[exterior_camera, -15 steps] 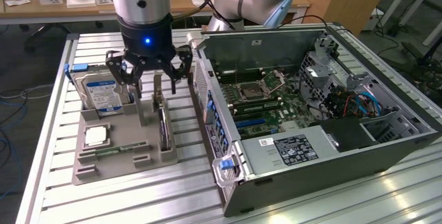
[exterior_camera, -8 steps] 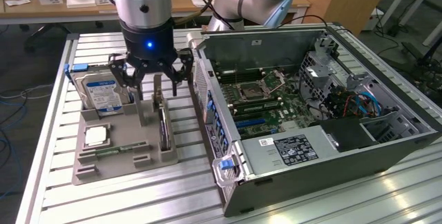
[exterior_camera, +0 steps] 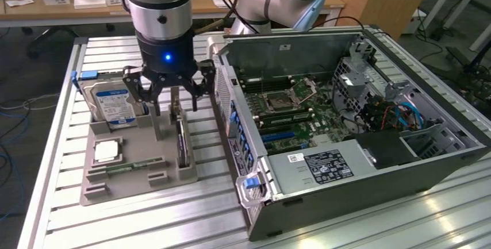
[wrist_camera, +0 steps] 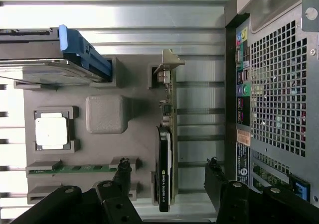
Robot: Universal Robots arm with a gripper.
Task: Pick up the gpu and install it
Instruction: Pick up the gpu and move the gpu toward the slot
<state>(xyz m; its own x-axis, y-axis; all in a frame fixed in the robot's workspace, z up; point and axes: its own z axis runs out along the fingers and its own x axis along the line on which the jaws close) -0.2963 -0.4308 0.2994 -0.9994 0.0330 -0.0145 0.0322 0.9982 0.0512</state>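
I'm hovering my claw (exterior_camera: 175,106) above the gpu (exterior_camera: 181,142), holding its fingers (wrist_camera: 215,176) wide open, gpu standing edgewise in the grey tray (exterior_camera: 126,187).

The thin flat gpu (wrist_camera: 165,179) is recorded as black, its end bracket (wrist_camera: 168,64) silvery-grey. The moulded plastic holder tray (wrist_camera: 137,134) is plain matt grey; the narrow memory stick (wrist_camera: 75,168) is green. The boxy hard drive (exterior_camera: 114,106) is silver, labelled blue and white. The two-fingered gripper (exterior_camera: 175,110) is black, lit blue. The metal computer case (wrist_camera: 279,84) is grey, its rear panel pierced in a regular grid.
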